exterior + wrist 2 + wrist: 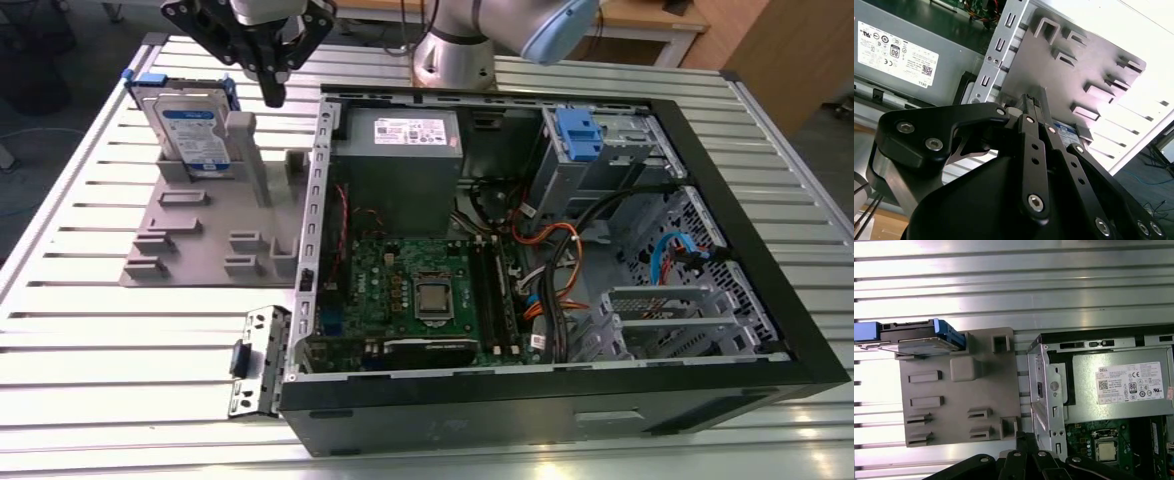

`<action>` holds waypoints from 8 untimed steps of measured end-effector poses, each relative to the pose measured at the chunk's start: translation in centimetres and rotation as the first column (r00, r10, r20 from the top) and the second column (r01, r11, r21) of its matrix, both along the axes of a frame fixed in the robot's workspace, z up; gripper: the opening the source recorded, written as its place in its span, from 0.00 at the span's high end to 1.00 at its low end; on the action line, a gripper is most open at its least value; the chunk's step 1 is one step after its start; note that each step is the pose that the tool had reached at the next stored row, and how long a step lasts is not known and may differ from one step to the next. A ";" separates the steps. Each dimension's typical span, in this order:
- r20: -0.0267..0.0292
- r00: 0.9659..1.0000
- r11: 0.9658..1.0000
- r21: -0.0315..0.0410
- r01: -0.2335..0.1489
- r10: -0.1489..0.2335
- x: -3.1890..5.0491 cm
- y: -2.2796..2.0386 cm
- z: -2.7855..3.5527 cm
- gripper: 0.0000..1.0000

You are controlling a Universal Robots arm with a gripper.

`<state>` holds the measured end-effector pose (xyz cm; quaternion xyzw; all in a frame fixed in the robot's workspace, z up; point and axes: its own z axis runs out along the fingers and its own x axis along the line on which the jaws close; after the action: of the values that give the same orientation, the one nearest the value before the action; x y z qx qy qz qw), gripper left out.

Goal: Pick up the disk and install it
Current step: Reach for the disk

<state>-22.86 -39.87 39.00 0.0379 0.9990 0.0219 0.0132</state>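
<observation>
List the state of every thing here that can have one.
disk, standing on edge in the grey holder, not gripped.
gripper, shut, empty, hovering over the grey holder, apart from the disk.
grey holder, lying flat on the table, bearing the disk.
computer case, lying on its side, open, side panel off.
processor, bare, no cooler on it.
</observation>
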 end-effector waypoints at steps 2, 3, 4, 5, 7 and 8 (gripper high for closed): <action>0.000 1.000 1.000 0.000 0.000 0.000 -0.28 0.03 -0.03 0.90; 0.000 1.000 1.000 0.000 0.000 0.000 -0.46 0.04 -0.06 0.90; 0.000 1.000 1.000 0.000 0.000 0.000 -0.67 0.05 -0.08 0.90; 0.000 1.000 1.000 0.000 0.000 0.000 -0.84 0.06 -0.10 0.90; 0.000 1.000 1.000 0.000 0.000 0.000 -1.11 0.07 -0.14 0.90; 0.000 1.000 1.000 0.000 0.000 0.000 -1.22 0.07 -0.16 0.90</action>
<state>-24.08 -39.80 38.83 0.0379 0.9990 0.0219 0.0132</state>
